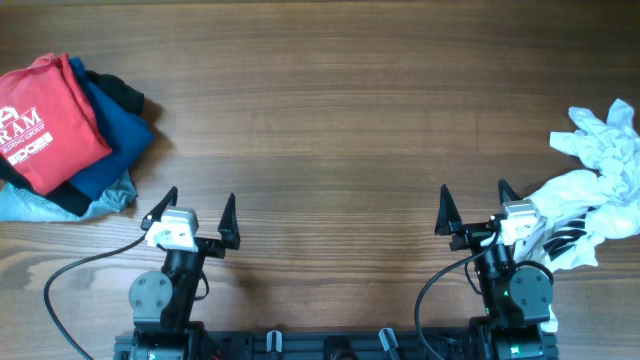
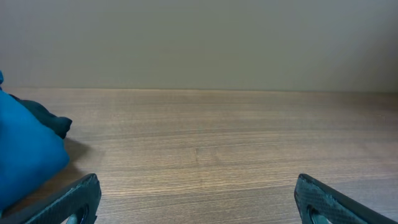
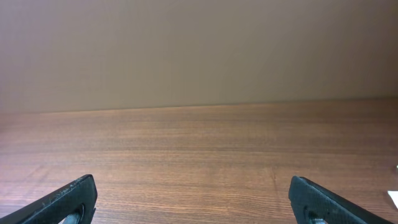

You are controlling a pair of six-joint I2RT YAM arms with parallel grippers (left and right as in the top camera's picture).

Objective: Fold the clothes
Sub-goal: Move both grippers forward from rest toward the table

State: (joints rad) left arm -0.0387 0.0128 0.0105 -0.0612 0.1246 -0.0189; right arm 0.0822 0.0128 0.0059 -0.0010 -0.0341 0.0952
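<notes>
Wood-grain bench [image 1: 330, 110] stretches open ahead of both your arms. Your left arm [image 1: 168, 270] and right arm [image 1: 512, 280] sit low at the near edge, pointing far, jaws spread wide with nothing between them. The white T-shirt [image 1: 598, 185] lies crumpled at the right edge, just right of the right jaws and outside them. A folded pile [image 1: 60, 140] sits at the far left.

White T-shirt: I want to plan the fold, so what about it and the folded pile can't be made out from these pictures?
- White T-shirt, overhead: crumpled and cut off by the right edge; sleeves, collar and most of the black print are lost in its own folds.
- Red shirt, overhead: its white lettering is cut off by the left edge.
- Blue garment, left wrist: mostly beyond the left edge.
</notes>
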